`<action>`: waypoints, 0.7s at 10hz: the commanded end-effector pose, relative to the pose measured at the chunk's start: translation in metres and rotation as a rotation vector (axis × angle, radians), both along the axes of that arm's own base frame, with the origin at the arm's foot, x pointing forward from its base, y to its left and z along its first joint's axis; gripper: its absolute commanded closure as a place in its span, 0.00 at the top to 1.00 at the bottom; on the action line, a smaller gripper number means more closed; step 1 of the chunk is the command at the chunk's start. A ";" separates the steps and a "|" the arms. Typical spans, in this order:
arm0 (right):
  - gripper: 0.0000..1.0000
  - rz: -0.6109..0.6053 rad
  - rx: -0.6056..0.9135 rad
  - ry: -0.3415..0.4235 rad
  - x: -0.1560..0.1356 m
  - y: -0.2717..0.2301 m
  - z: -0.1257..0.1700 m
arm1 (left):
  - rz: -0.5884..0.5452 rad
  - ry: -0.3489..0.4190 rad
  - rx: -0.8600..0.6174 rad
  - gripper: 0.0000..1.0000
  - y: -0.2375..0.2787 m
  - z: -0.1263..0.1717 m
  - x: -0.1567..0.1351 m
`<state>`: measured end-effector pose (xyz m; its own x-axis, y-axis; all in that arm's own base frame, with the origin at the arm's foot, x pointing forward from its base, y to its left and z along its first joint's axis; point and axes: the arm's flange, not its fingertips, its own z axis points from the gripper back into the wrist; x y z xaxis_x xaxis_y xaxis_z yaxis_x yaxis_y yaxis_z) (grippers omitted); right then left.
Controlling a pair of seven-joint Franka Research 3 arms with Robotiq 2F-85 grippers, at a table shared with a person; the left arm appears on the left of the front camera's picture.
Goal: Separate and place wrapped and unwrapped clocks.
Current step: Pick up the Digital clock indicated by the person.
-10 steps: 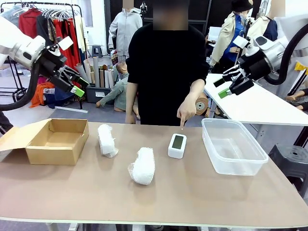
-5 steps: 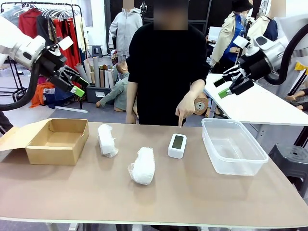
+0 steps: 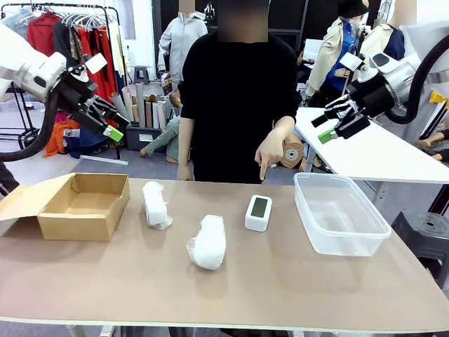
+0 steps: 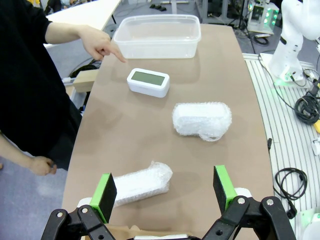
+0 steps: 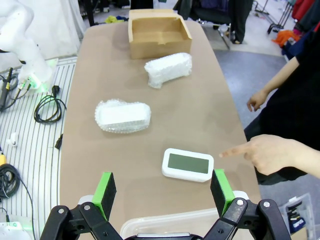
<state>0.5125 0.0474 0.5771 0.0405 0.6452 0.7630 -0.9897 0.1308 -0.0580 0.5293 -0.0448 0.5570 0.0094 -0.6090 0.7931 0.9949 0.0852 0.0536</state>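
Two wrapped clocks lie on the brown table: one white crinkly bundle (image 3: 155, 204) near the cardboard box, another (image 3: 208, 242) nearer the front middle. These bundles also show in the left wrist view (image 4: 140, 183) (image 4: 202, 120) and the right wrist view (image 5: 168, 69) (image 5: 123, 116). The unwrapped clock (image 3: 258, 212) (image 4: 148, 82) (image 5: 187, 164), white with a grey-green screen, lies right of middle. The person's hand (image 3: 269, 152) hovers over it with the forefinger pointing down. My left gripper (image 3: 112, 121) (image 4: 164, 189) hangs open high over the table's left end. My right gripper (image 3: 331, 126) (image 5: 163, 192) hangs open high at the right.
An open cardboard box (image 3: 84, 205) stands at the table's left end. A clear plastic tub (image 3: 340, 213) stands at the right end. The person in black stands at the far edge. A white table (image 3: 379, 154) lies behind at the right.
The person's pointing hand has lifted up and back from the unwrapped clock. Both arms have stayed still.
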 end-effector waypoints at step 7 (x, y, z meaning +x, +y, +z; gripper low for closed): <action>1.00 -0.199 -0.214 0.271 -0.032 0.067 0.038 | 0.002 -0.004 -0.001 1.00 0.000 0.002 -0.001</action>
